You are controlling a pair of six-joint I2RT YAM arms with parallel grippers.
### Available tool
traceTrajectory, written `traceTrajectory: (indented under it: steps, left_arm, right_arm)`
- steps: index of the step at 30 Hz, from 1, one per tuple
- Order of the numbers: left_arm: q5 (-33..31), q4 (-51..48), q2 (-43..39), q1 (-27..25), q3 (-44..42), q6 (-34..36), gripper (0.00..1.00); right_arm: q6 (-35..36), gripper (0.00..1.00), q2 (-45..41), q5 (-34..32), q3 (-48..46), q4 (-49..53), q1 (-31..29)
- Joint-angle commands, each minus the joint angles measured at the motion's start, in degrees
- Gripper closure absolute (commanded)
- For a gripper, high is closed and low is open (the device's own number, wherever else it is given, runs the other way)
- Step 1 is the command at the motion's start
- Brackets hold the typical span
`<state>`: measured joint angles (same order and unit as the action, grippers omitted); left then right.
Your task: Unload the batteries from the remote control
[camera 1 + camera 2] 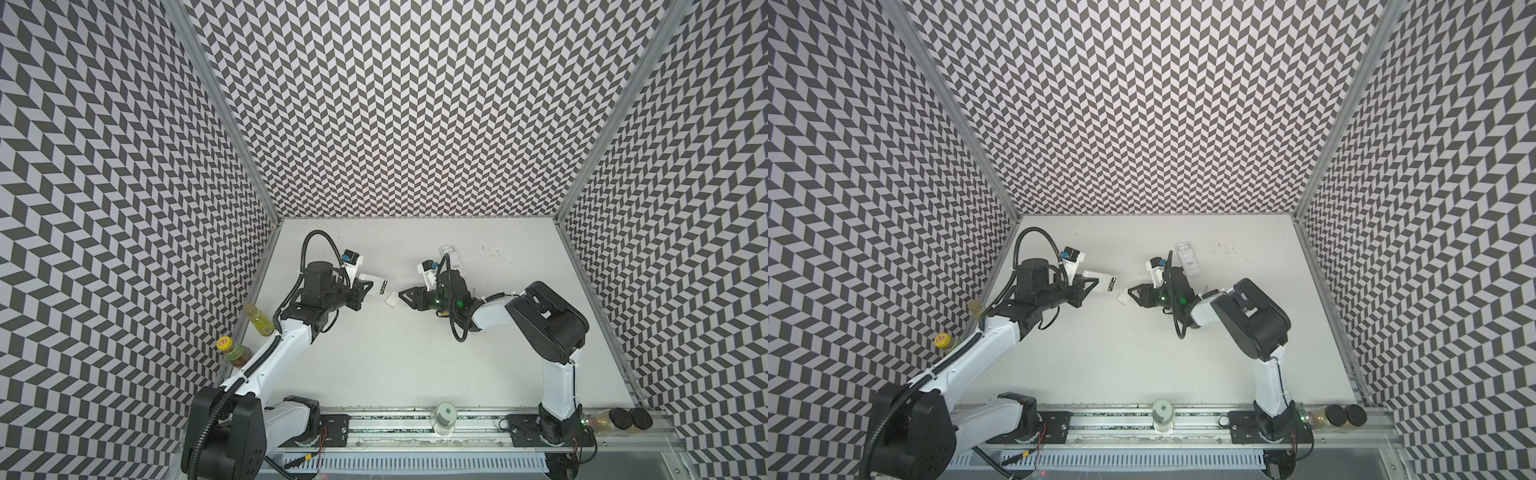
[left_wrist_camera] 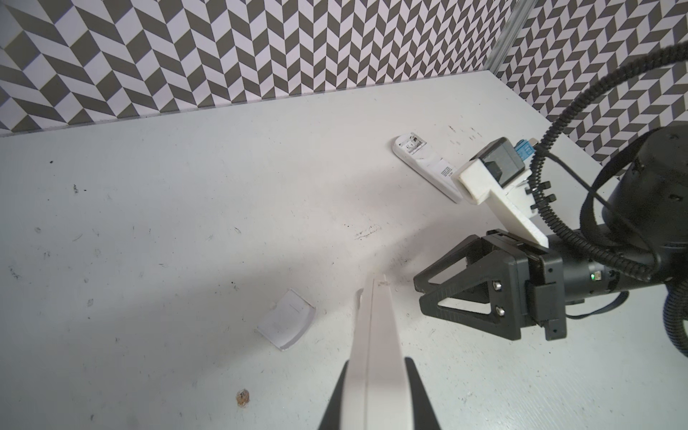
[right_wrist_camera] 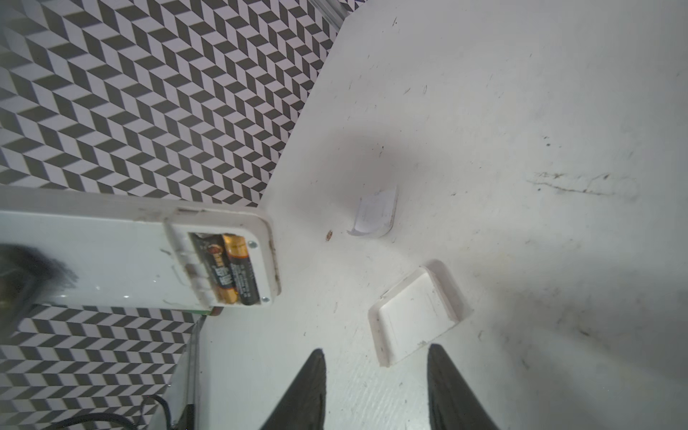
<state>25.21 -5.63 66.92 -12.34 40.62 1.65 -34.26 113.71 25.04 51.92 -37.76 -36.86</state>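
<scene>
- Top view: left gripper [image 1: 368, 287] clamps the white plastic slab remote control [image 1: 374, 286]; keep it still.
- Left wrist: grip looks square.
- Right wrist: part-open, empty right gripper [image 3: 376, 350] should lever the black gold-ended batteries [image 3: 232, 268], seated in the remote, outward.

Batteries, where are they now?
In the right wrist view, the batteries sit in the open end of the remote held by the left gripper.
</scene>
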Motion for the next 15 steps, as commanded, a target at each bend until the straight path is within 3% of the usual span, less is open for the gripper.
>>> traceTrajectory:
  steps: [1, 5, 15]
  left_arm:
    - [0.9, -0.4, -1.2, 0.4, 3.2, 1.0, 1.00]
    - [0.8, 0.6, -1.1, 0.3, 2.6, 0.7, 1.00]
    - [1.7, -0.5, -1.8, 0.6, 3.7, -0.1, 1.00]
  right_arm:
    - [2.4, 0.71, -3.5, -0.6, -1.8, 2.0, -0.4]
    - [6.7, 0.87, -3.4, -4.1, -1.7, 8.3, -1.8]
    - [6.0, 0.89, 5.7, -3.5, 5.2, 8.7, -2.9]
